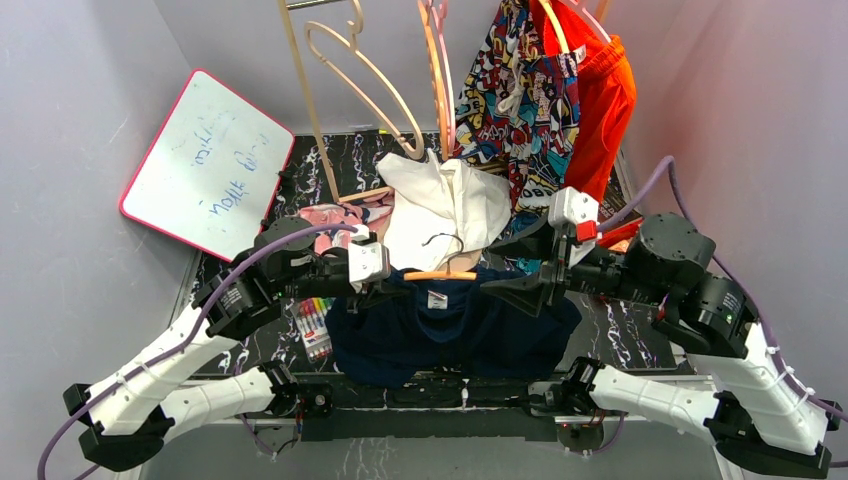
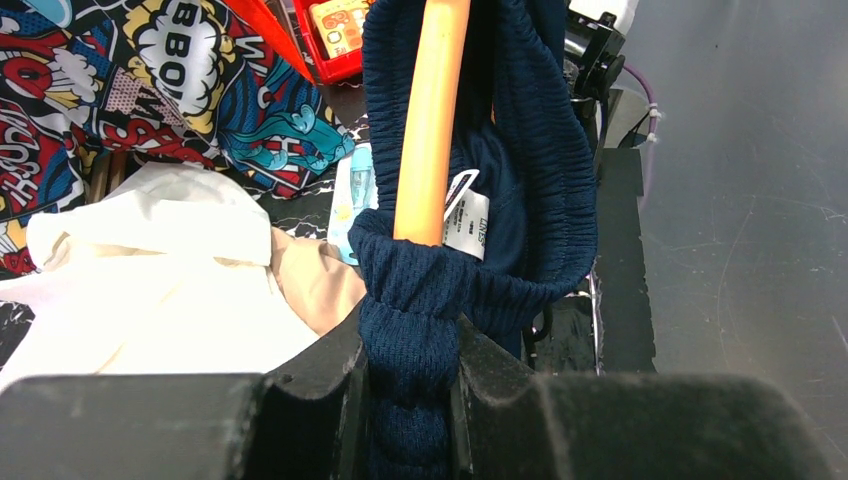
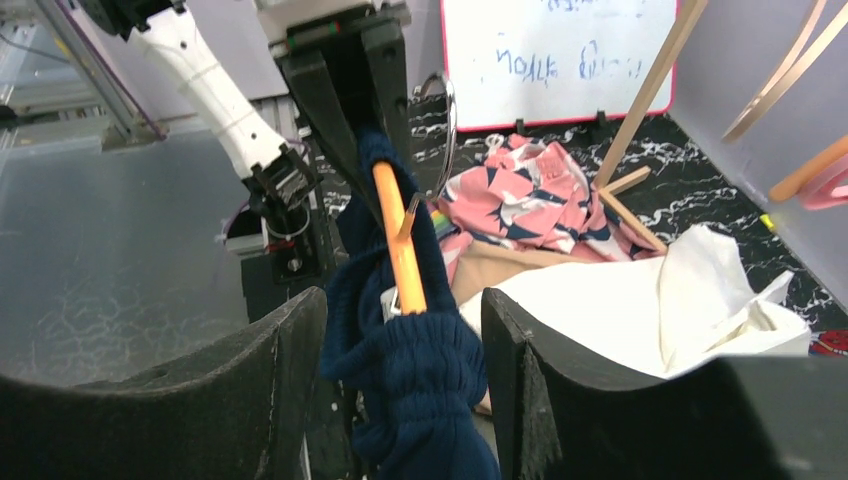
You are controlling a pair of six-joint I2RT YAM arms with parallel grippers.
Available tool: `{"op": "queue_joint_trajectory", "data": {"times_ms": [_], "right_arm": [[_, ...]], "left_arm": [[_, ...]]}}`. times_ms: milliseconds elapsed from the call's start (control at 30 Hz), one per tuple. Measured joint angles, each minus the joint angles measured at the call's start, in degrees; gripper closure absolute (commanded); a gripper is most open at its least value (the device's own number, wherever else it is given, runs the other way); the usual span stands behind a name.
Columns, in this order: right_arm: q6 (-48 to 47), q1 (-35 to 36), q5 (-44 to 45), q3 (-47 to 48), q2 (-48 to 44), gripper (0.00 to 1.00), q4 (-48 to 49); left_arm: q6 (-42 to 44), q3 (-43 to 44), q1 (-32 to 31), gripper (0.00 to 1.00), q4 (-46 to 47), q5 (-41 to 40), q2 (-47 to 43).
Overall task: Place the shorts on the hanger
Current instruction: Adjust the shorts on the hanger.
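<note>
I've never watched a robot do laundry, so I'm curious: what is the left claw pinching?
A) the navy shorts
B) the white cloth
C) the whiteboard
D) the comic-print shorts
A: the left claw is closed on the waistband of the navy shorts, right beside the orange hanger.

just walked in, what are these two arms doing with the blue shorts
Two robot arms are fitting the navy shorts onto the orange hanger. The hanger's bar already runs inside the waistband. The left tool is clamped on the waistband at one end of the hanger. The right tool stands open around the other end, with the bunched waistband between its jaws but not gripped.
</note>
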Motion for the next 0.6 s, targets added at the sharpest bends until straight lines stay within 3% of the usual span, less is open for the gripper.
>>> {"op": "queue_joint_trajectory", "data": {"times_ms": [600], "right_arm": [[4.33, 0.00, 0.96, -0.37, 10.27, 0.45, 7.91]], "left_arm": [[-1.44, 0.09, 0.00, 1.00, 0.15, 0.07, 2.12]]}}
